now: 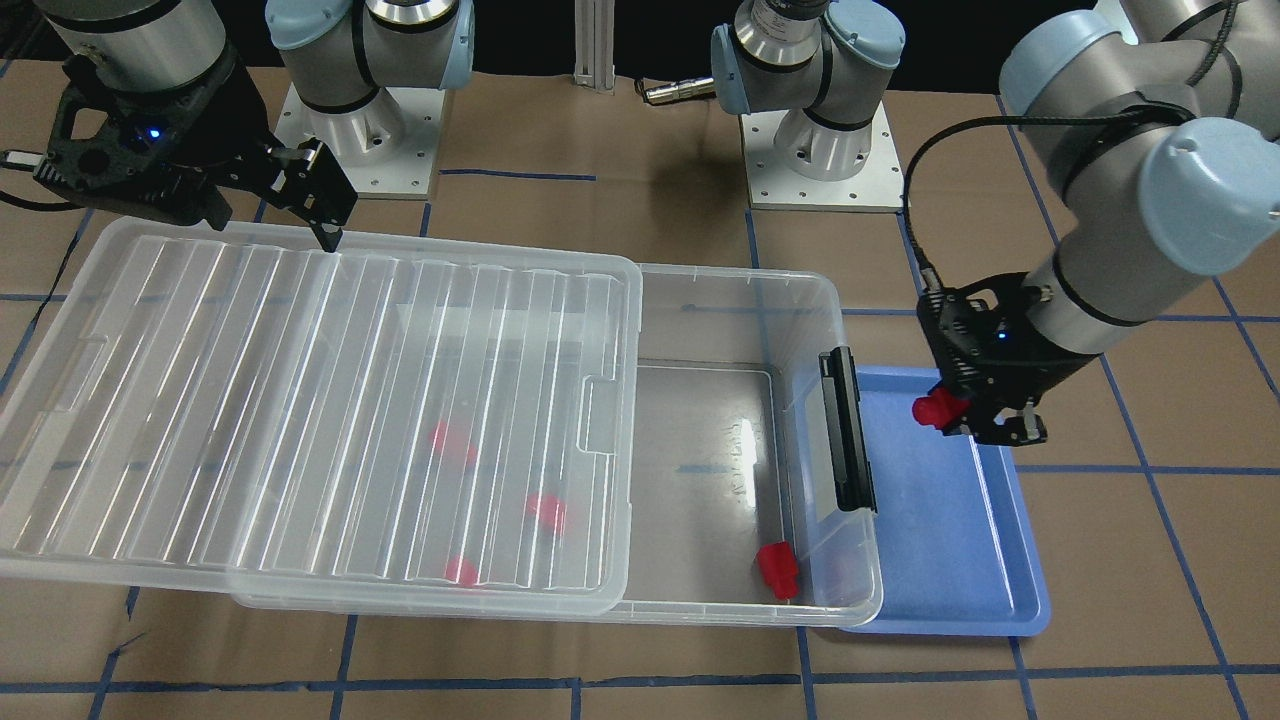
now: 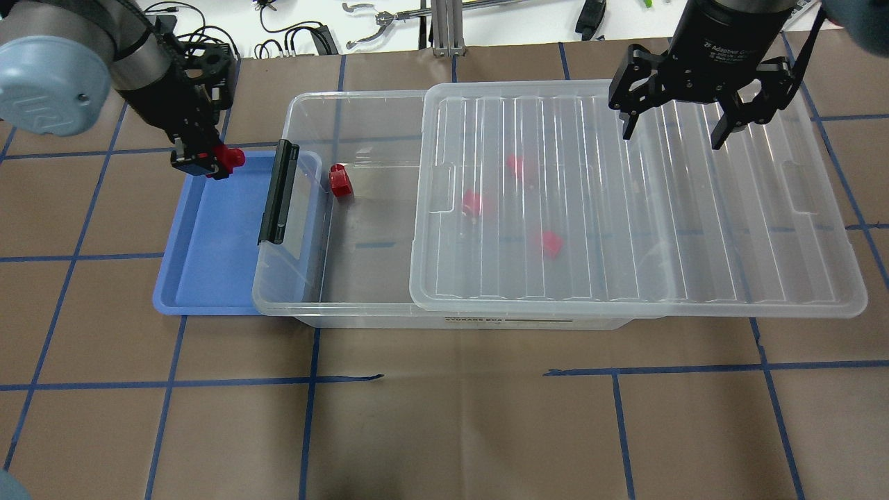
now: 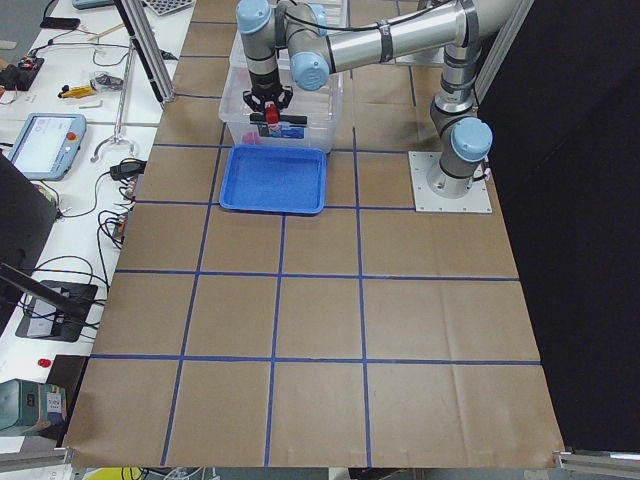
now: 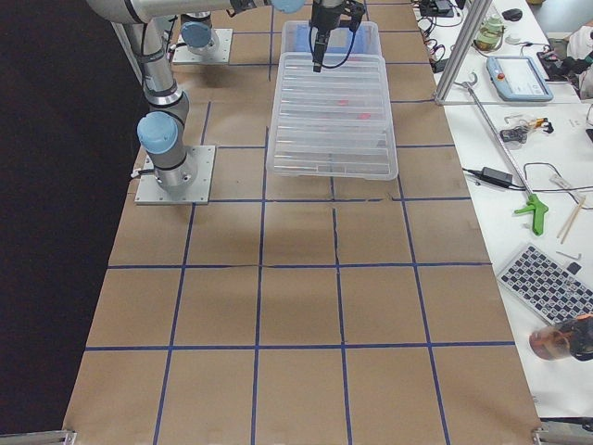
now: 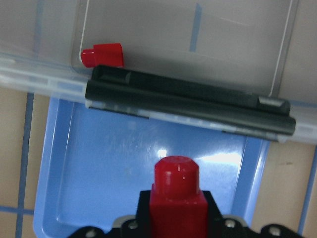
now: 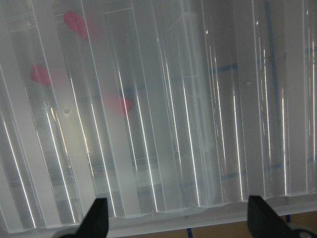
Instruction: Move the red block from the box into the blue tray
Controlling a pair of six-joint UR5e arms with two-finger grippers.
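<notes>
My left gripper is shut on a red block and holds it above the far end of the blue tray; the block points its stub forward in the left wrist view, over the tray. The tray holds no block. The box has its ribbed lid slid aside toward my right. One red block lies in the open end near the black latch. Three more blocks show blurred under the lid. My right gripper is open above the lid's far edge.
The brown table has blue tape grid lines. The box's latch end overlaps the tray's right rim. Cables and tools lie beyond the far table edge. Arm bases stand behind the box.
</notes>
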